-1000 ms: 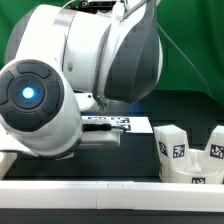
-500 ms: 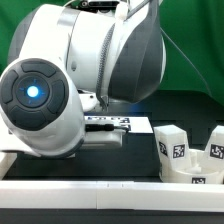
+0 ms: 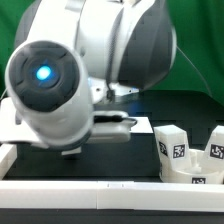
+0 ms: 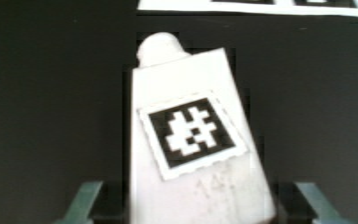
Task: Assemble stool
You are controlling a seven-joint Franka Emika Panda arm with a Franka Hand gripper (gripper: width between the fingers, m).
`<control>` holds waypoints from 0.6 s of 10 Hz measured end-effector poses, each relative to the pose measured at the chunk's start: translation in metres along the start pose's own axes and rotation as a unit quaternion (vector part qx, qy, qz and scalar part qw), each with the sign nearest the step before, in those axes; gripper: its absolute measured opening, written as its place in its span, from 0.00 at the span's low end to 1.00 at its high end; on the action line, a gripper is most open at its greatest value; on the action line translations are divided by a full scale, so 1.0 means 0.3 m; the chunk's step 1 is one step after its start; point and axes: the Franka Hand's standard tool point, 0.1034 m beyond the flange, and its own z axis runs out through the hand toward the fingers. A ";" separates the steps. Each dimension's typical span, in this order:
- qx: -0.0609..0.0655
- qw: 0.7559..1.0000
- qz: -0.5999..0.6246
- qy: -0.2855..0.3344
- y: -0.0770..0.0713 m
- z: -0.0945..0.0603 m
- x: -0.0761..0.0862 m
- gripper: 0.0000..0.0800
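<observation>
A white stool leg point(image 4: 194, 120) with a black-and-white tag on its face is just lifting off the black table, between the fingers of my gripper point(image 4: 201, 205). The two grey fingers point(image 4: 94, 203) stand one on each side of its near end, and the gripper is shut on it. In the exterior view the bulky white arm point(image 3: 90, 70) hides most of the gripper and this leg. Two more tagged stool legs point(image 3: 175, 148) stand next to a round tagged stool seat at the exterior view's right.
The marker board point(image 4: 247, 4) lies past the leg's far tip, and one corner of the marker board point(image 3: 140, 128) shows under the arm. A long white rail point(image 3: 100, 192) runs along the table's front edge. A green backdrop stands behind.
The jaws went from wide open to shut on the leg. In the exterior view the arm's round joint cap has since shifted up and to the right.
</observation>
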 end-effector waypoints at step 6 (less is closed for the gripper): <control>-0.007 0.996 0.080 0.029 -0.115 -0.110 -0.069 0.41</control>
